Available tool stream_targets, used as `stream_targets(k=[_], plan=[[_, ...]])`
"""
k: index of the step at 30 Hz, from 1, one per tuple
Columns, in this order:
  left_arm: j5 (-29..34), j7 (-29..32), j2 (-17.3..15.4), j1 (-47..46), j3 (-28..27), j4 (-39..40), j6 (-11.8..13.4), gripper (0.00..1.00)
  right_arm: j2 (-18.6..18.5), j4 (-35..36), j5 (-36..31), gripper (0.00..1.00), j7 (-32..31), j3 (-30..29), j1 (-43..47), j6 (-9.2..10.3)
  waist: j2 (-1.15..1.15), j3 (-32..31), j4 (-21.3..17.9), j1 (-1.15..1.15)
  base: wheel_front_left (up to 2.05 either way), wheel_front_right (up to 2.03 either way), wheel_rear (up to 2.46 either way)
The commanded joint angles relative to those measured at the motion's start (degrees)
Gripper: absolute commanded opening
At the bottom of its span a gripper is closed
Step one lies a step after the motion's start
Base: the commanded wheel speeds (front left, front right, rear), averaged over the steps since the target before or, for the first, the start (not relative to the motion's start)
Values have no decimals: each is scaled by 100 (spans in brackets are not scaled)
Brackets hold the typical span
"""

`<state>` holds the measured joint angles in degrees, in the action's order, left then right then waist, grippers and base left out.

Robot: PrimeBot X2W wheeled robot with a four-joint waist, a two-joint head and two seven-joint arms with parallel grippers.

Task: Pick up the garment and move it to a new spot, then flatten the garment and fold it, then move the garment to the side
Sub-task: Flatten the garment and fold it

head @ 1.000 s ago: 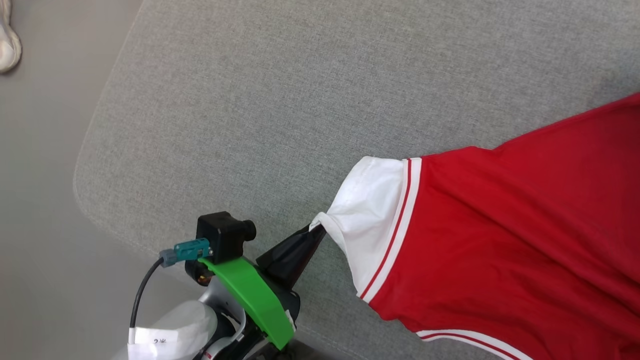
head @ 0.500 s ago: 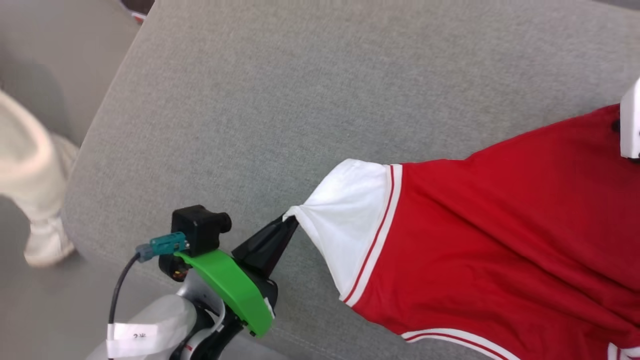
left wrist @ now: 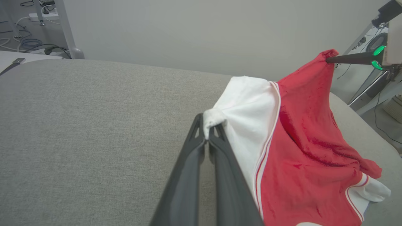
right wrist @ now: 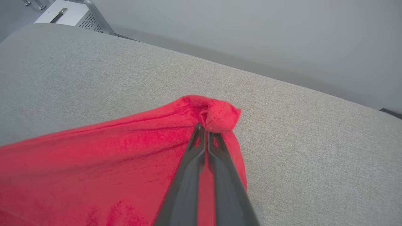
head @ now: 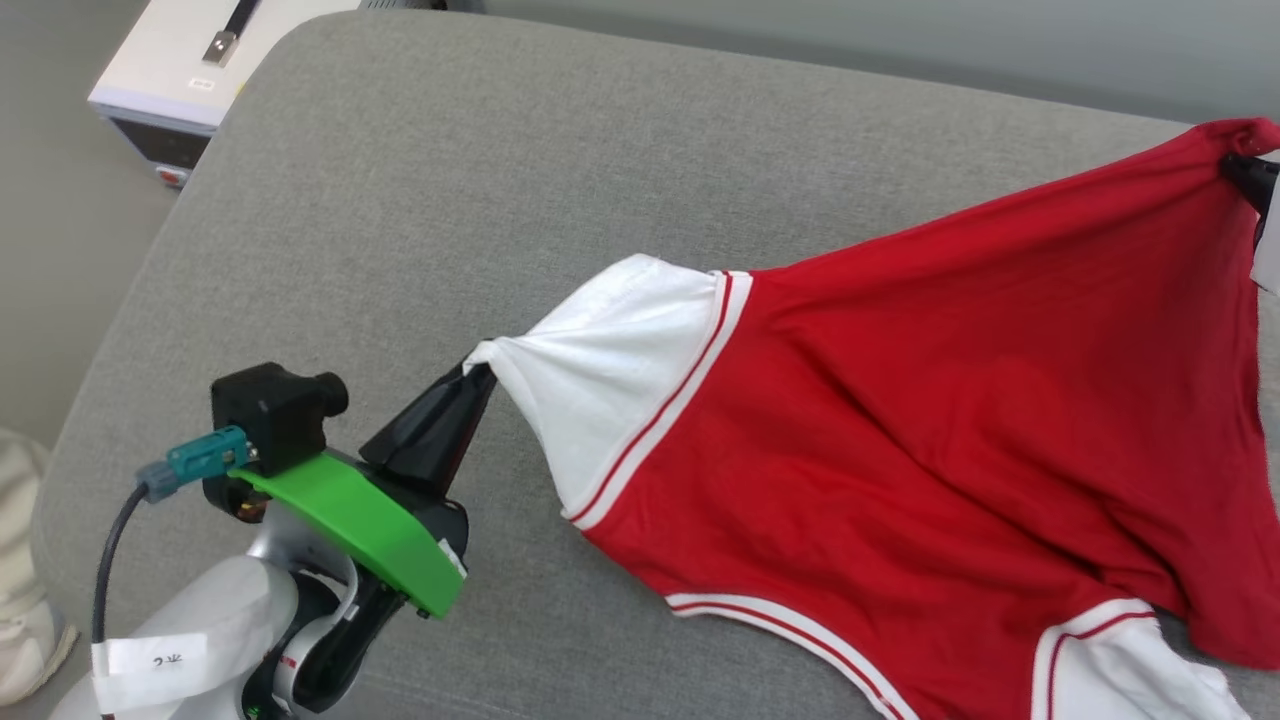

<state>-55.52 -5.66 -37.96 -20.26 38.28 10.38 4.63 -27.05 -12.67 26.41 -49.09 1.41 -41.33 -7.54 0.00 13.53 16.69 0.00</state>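
Observation:
The garment (head: pixel 900 430), a red jersey shirt with white striped-trim sleeves, hangs stretched between my two grippers above the grey cushion (head: pixel 420 200). My left gripper (head: pixel 478 372) is shut on the tip of one white sleeve (left wrist: pixel 248 106), seen close at the gripper (left wrist: pixel 208 129) in the left wrist view. At the far right edge my right gripper (head: pixel 1232 166) is shut on a bunched red corner (right wrist: pixel 216 116), with its tips (right wrist: pixel 205 129) pinching the fabric. The other white sleeve (head: pixel 1120 670) droops at the lower right. No print is visible.
A white box with a black handle (head: pixel 180 70) stands on the floor past the cushion's far left corner. A pale shoe (head: pixel 20 580) is at the left edge. Cables (left wrist: pixel 31 44) and equipment legs lie beyond the cushion. Bare grey cushion extends to the left of the garment.
The head camera has tilted up and panned, bringing the white box and the right gripper into view. The garment is now pulled taut and lifted between both grippers. A person's leg is still partly in the picture.

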Motion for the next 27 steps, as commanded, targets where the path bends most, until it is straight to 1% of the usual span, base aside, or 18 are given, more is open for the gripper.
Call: stream_targets(k=[1, 8, 9, 14, 20, 27], plan=[[16, -56, -73, -84, -104, 63, 77, 0, -10, 97, 77, 0, 123, 8, 114, 5, 0, -333, -335, 0, 0, 0, 0], [39, -109, -363, -280, -501, 343, 281, 0, -40, 641, 301, 0, 508, 21, 297, 5, 0, -585, -669, 0, 0, 0, 0], [41, -125, -492, -392, -702, 484, 385, 0, -39, 898, 360, 0, 606, 3, 379, 5, 0, -676, -812, 0, 0, 0, 0], [46, -148, -714, -498, -1013, 751, 567, 0, -11, 1343, 430, 0, 684, -114, 531, 5, 0, -776, -1019, 0, 0, 0, 0], [82, -193, -926, -677, -1349, 1036, 732, 0, 70, 1883, 470, 0, 730, -374, 719, 5, 0, -839, -1203, 0, 0, 0, 0], [197, -333, -1077, -1098, -1765, 1311, 868, 0, 201, 2448, 420, 0, 825, -678, 813, 5, 0, -848, -1341, 0, 0, 0, 0]])
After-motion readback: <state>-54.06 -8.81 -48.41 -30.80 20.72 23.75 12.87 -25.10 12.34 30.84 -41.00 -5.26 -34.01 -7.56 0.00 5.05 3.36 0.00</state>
